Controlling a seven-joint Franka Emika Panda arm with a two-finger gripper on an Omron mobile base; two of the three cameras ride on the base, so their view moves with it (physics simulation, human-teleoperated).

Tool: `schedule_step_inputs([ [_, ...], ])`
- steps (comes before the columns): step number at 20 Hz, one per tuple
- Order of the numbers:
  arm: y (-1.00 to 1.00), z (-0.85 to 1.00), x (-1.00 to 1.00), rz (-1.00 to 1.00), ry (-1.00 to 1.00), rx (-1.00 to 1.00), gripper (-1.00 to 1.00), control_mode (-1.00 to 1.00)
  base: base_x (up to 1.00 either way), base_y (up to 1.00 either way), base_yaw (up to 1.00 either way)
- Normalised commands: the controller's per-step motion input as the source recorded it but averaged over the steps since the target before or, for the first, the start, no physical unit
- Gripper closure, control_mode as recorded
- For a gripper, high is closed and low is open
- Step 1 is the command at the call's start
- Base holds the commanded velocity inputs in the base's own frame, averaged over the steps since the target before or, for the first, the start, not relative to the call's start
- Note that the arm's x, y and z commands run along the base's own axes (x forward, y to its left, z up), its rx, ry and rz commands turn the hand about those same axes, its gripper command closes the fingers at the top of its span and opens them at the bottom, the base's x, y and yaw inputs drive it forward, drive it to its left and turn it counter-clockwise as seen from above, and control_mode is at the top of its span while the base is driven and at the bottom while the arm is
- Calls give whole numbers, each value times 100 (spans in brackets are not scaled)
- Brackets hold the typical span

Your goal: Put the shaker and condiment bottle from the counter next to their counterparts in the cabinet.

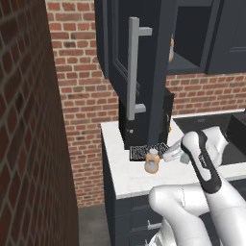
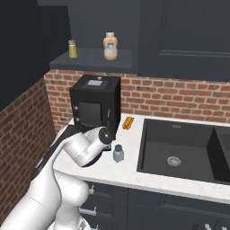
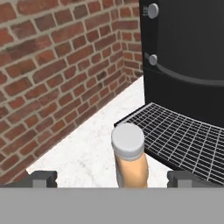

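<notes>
The condiment bottle (image 1: 152, 161), squat and orange with a pale cap, stands on the white counter (image 1: 122, 180) in front of a black machine. In the hand view the bottle (image 3: 130, 159) sits upright between my two finger tips, with a gap on each side. My gripper (image 3: 112, 179) is open, level with the bottle's body, and reaches it from the right (image 1: 164, 157). The grey-teal shaker (image 2: 118, 153) stands on the counter beside my forearm. The dark cabinet (image 2: 92, 59) above is open; its door (image 1: 144, 57) swings out over the counter. Its shelf holds another orange bottle (image 2: 110, 46) and a small shaker (image 2: 72, 48).
A black coffee machine (image 2: 95, 105) with a wire drip grate (image 3: 183, 135) stands just behind the bottle. Brick walls (image 3: 57, 74) close the corner at left and behind. A dark sink (image 2: 179, 152) lies to the right, with a small orange item (image 2: 128, 122) near its rim.
</notes>
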Motion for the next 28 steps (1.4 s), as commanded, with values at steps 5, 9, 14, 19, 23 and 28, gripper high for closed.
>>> schedule_step_inputs([
  [5,2,-34,7,0,0,-1,-100,-100,0,0,0],
  [9,0,-14,1,0,0,0,-100,-100,0,0,0],
  [14,0,-6,0,0,0,0,-100,-100,0,0,0],
  [19,1,-14,7,0,0,0,-100,-100,0,0,0],
  [23,0,-20,14,0,0,0,-100,-100,0,0,0],
  [28,4,-12,5,0,0,0,-100,-100,0,0,0],
])
